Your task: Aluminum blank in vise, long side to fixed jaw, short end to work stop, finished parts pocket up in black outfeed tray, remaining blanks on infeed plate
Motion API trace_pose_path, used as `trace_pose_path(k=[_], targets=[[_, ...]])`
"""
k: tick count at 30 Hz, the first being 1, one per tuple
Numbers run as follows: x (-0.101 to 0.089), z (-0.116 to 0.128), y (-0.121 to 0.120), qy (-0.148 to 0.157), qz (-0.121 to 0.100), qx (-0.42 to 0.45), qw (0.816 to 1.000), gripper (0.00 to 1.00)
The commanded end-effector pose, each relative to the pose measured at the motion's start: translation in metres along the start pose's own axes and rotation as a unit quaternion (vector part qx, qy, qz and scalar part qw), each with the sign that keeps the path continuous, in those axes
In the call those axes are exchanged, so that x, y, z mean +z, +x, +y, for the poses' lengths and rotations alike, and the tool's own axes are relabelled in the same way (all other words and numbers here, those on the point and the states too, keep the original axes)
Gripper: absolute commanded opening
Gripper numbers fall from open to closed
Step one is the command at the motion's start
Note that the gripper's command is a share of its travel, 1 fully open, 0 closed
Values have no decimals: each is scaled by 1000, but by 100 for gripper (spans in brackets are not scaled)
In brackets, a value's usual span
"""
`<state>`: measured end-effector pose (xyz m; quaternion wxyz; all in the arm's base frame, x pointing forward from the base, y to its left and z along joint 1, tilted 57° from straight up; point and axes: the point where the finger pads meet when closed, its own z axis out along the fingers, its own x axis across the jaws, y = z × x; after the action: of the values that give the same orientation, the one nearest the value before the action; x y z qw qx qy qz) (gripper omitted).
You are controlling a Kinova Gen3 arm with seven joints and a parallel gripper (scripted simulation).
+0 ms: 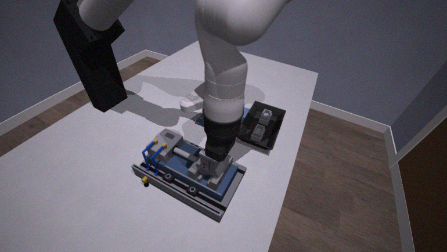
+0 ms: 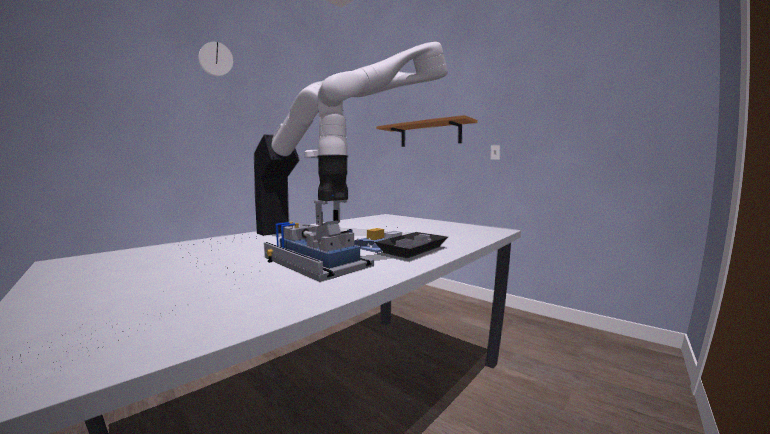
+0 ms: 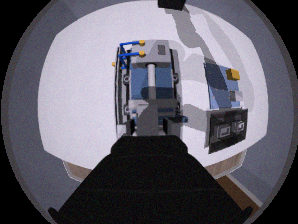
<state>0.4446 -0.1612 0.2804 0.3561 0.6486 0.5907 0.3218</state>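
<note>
The vise (image 1: 187, 169) stands mid-table on a blue base, with the hosed jaw (image 1: 165, 142) at its left end and the fixed jaw (image 1: 219, 178) at its right. My gripper (image 1: 205, 165) is open and empty. It points straight down just above the vise by the fixed jaw, as the exterior view (image 2: 327, 211) also shows. A gray block (image 3: 158, 92) shows between the jaws in the wrist view, but my fingers hide how it sits. Two pocketed finished parts (image 1: 265, 116) (image 1: 258, 131) lie in the black outfeed tray (image 1: 262, 125). A yellow brass blank (image 2: 375, 232) sits on the infeed plate (image 3: 220, 86).
The black arm base column (image 1: 90, 59) stands at the back left of the table. A grey rail with a yellow knob (image 1: 144, 180) runs along the vise's front. The tray lies close to the table's right edge. A small white object (image 1: 191, 101) lies behind the vise.
</note>
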Motion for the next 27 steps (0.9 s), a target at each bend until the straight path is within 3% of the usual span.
trace_pose_path(k=[1,27], targets=[[2,1,-3,-1,-3,-3,1000,100],[10,0,-3,-1,-3,-3,1000,100]])
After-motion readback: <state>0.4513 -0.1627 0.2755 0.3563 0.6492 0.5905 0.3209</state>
